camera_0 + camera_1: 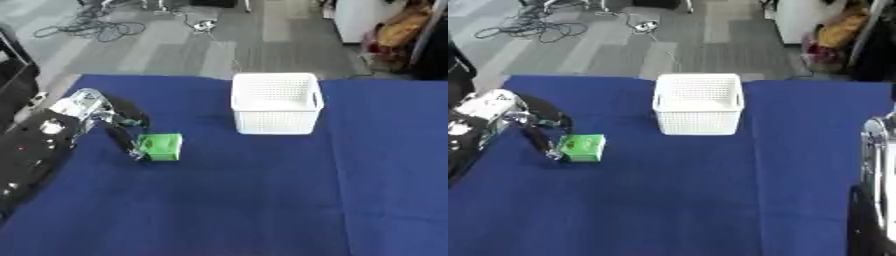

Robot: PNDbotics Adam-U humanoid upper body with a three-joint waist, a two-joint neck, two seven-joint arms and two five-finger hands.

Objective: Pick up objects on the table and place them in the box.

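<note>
You are working in what looks like a lab or test room, not a home. The blue cloth-covered table [262,200] stands on a floor of grey carpet tiles [175,50] laid in alternating shades, the sort common in offices and labs. At the far left a tangle of loose cables [87,27] sprawls across that floor, and a white plug block [203,25] lies further along with a cord running toward the table. A white cabinet [798,20] stands at the far right, with some yellow and red clutter [394,32] piled beside it that you cannot make out.
</note>
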